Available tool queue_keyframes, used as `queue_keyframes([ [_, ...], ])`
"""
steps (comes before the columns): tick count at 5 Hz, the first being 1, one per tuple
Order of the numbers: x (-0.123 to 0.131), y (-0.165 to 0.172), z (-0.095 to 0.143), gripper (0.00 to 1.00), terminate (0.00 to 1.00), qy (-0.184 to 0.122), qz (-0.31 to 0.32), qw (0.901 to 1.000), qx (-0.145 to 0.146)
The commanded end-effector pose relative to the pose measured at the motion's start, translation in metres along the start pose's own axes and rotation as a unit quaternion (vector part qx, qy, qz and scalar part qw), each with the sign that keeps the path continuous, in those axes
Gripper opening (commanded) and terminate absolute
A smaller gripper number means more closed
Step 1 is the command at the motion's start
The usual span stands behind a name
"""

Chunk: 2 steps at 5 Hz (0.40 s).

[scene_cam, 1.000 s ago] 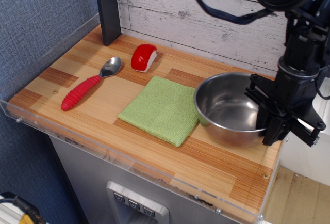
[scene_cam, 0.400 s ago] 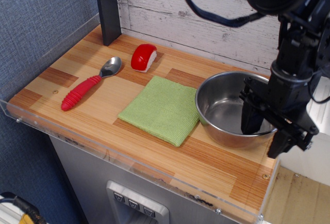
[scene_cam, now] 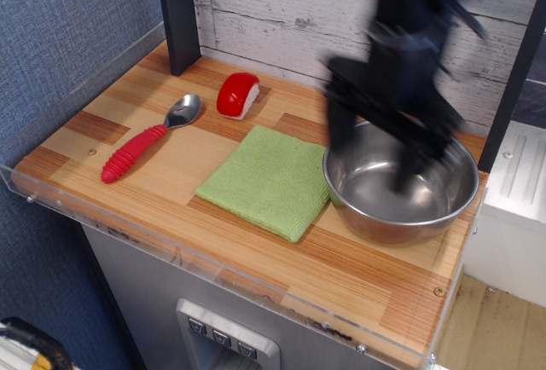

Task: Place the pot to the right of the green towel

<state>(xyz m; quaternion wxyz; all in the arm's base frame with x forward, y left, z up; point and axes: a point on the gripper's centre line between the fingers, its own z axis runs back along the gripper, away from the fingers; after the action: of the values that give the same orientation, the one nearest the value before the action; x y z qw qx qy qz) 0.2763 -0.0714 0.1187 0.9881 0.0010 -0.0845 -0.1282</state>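
Observation:
The shiny steel pot (scene_cam: pixel 380 204) stands on the wooden table, its left rim touching the right edge of the flat green towel (scene_cam: pixel 269 181). My gripper (scene_cam: pixel 375 150) is motion-blurred above the pot's back-left part. Its two dark fingers are spread apart and hold nothing. One fingertip hangs over the pot's left rim and the other (scene_cam: pixel 407 174) over its inside. The arm hides the back rim of the pot.
A spoon with a red handle (scene_cam: pixel 143 143) lies at the left. A red-and-white object (scene_cam: pixel 237 95) sits behind the towel. A dark post (scene_cam: pixel 179 12) stands at the back left. A clear plastic rim (scene_cam: pixel 171 246) runs along the table's front and left edges.
My gripper has let go of the pot's right rim, risen and swung left over the pot. The pot stays to the right of the towel.

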Motion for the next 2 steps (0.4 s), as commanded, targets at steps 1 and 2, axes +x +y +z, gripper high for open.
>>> queue_keyframes([
  [1, -0.006, 0.062, 0.043, 1.0, 0.0, -0.07, 0.097, 0.9916, 0.049],
  [2, 0.011, 0.072, 0.04, 1.0, 0.0, -0.064, 0.078, 0.9936, 0.05],
])
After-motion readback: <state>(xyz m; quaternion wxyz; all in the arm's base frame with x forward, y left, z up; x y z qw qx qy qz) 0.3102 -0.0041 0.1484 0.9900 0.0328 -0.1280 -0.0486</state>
